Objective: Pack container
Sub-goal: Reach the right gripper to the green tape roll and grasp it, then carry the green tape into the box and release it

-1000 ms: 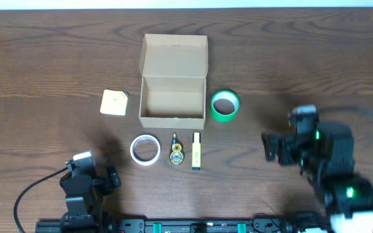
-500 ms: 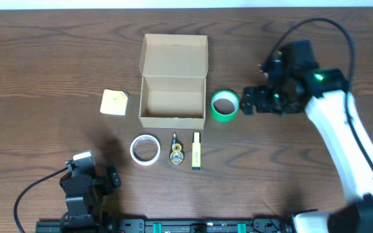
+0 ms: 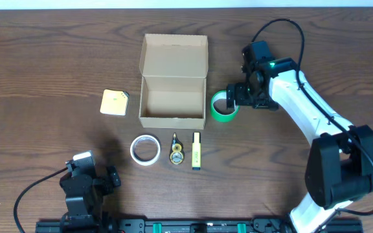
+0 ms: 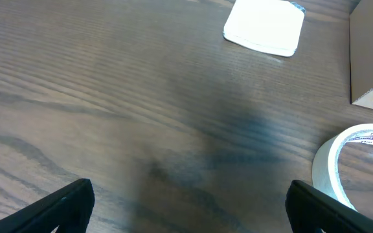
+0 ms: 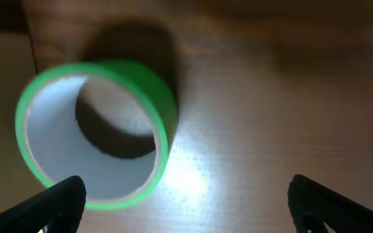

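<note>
Count on the table (image 3: 44,58): one cardboard box (image 3: 173,102), two tape rolls, one pale-yellow pad (image 3: 114,102), one yellow marker (image 3: 196,151), one small yellow-and-black round item (image 3: 175,154), identity not clear. The box sits at table centre, lid flap folded open to the far side, interior bare. Green tape roll (image 3: 224,105) lies flat just beside the box's right wall; white tape roll (image 3: 145,149) lies near the box's front left corner, with the round item and marker in a row to its right. The pad lies left of the box, apart from it. Right gripper (image 5: 186,207) hovers over the green roll's right edge, fingers spread wide, nothing clamped; contact with the roll cannot be told. Left gripper (image 4: 190,207) sits low at the near left, fingers likewise apart and empty, over bare wood. Nothing blocks the box opening.
</note>
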Controlling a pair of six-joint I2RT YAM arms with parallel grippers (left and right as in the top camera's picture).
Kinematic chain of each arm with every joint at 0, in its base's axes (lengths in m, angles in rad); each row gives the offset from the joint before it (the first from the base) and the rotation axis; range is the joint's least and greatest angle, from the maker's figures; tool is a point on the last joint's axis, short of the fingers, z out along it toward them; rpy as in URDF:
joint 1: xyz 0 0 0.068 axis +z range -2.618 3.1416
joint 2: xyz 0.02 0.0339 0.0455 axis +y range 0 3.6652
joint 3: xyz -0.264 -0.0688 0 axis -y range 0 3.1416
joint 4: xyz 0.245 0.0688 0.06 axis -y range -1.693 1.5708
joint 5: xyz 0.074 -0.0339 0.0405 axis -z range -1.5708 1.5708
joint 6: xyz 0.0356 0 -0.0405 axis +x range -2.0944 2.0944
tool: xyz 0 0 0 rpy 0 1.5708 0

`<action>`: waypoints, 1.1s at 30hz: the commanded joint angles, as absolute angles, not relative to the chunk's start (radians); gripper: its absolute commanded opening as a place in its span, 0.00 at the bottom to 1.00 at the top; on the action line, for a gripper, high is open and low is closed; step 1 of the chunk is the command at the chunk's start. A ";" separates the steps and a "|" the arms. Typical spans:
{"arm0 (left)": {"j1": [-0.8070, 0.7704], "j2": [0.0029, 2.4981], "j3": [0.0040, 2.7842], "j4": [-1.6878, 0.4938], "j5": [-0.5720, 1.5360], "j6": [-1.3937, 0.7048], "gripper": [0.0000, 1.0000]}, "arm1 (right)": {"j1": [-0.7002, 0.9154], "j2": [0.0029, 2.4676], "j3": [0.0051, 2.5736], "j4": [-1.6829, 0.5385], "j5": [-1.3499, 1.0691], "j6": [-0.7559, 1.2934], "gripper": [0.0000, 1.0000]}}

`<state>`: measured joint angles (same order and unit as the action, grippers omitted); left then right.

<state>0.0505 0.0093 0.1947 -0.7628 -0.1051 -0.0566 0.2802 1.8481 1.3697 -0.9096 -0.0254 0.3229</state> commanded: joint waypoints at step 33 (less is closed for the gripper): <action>0.055 0.004 0.174 -0.782 -0.111 -0.072 0.95 | 0.297 1.855 1.416 -0.892 -0.025 0.395 0.01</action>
<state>0.0505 0.0093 0.1947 -0.7628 -0.1051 -0.0566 0.2825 1.9602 1.3731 -0.8871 -0.0448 0.3927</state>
